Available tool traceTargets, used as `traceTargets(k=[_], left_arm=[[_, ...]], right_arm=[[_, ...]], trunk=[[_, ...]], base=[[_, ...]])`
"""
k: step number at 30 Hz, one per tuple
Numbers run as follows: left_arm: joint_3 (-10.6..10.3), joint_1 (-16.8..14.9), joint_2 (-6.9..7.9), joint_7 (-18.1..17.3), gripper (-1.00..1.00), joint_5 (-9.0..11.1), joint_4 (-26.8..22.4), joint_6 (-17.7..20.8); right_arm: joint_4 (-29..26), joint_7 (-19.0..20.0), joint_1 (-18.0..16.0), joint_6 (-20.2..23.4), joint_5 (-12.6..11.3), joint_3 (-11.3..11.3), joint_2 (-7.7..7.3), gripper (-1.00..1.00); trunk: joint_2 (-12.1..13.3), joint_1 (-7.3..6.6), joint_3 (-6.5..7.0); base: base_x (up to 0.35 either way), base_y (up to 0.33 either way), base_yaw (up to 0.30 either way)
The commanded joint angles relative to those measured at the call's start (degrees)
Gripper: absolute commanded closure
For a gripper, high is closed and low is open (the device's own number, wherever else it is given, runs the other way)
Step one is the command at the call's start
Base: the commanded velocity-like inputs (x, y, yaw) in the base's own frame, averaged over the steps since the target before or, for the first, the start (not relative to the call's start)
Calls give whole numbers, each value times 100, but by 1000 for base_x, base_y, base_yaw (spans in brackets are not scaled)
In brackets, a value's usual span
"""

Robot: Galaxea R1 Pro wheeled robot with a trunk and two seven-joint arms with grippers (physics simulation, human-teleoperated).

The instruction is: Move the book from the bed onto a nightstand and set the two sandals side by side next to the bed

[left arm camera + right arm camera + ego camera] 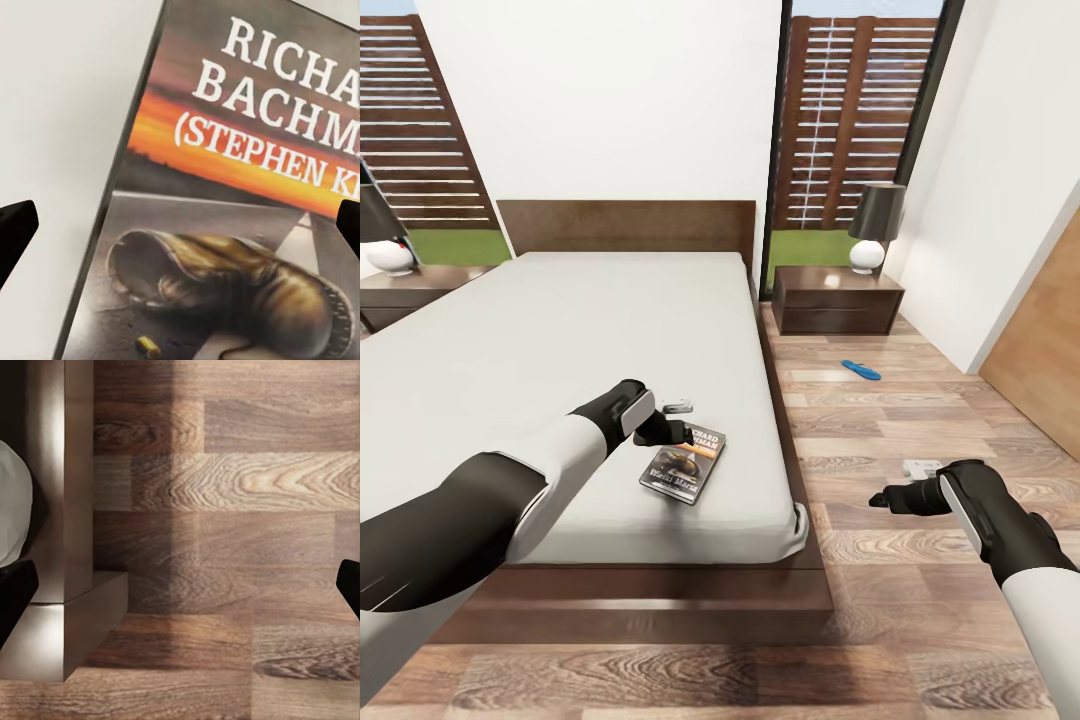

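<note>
— Book (684, 465)?
— Flat on the bed (560, 330), near the mattress's five o'clock corner, under the left gripper (678, 428), fingers spread, nothing grasped.
— Right gripper (880, 497)?
— Released too, over the floor (880, 580).
— Sandal (861, 369)?
— On planks, one o'clock of the book, before the nightstand (838, 298).

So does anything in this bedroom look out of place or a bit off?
Two things stand out. A single blue sandal lies alone on the wood floor near the right nightstand, at an angle, with no mate beside it. And a paperback book lies skewed on the mattress near the foot corner, under the left gripper.
</note>
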Motion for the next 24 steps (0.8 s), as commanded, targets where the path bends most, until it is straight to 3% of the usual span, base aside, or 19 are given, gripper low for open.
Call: traceTargets(k=[1,24], left_arm=[[-40,-3,0,24,-100,59,-6,22],[-38,-3,-11,19,-100,59,-6,22]], right_arm=[[-4,7,-4,23,-5,11,-5,-100],[-5,9,-4,19,-5,11,-3,-100]], trunk=[[-2,-1,-5],[-2,-1,-5]], base=[[0,0,0],[0,0,0]])
